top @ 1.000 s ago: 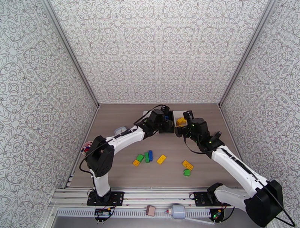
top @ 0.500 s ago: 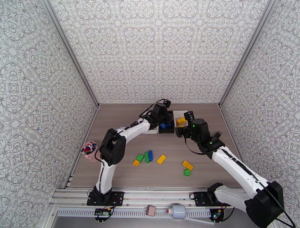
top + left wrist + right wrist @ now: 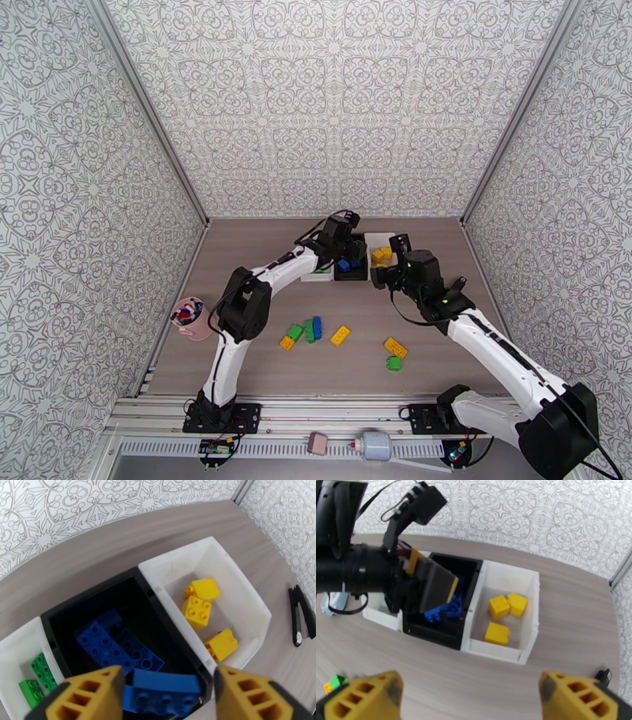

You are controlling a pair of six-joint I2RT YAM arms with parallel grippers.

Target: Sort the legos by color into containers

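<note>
Three containers stand in a row at the back: a left white bin (image 3: 23, 653) with green legos (image 3: 39, 673), a black bin (image 3: 130, 582) with blue legos (image 3: 104, 644), and a right white bin (image 3: 509, 578) with three yellow legos (image 3: 498, 607). My left gripper (image 3: 168, 674) hangs open over the black bin's near edge. A blue brick (image 3: 162, 695) lies loose between its fingers, with a gap on the right side. My right gripper (image 3: 472, 701) is wide open and holds nothing, just in front of the bins (image 3: 351, 267). Several loose legos (image 3: 340, 335) lie mid-table.
A pink cup (image 3: 188, 316) of coloured bits stands near the left wall. A pale blue round object (image 3: 326, 607) lies left of the bins, and a small black item (image 3: 603, 674) lies to their right. The left arm (image 3: 268, 280) spans the table's left half.
The left arm swung farther over the black bin and its jaws spread, letting go of the blue brick. The right arm barely moved. The pink cup came into full view.
</note>
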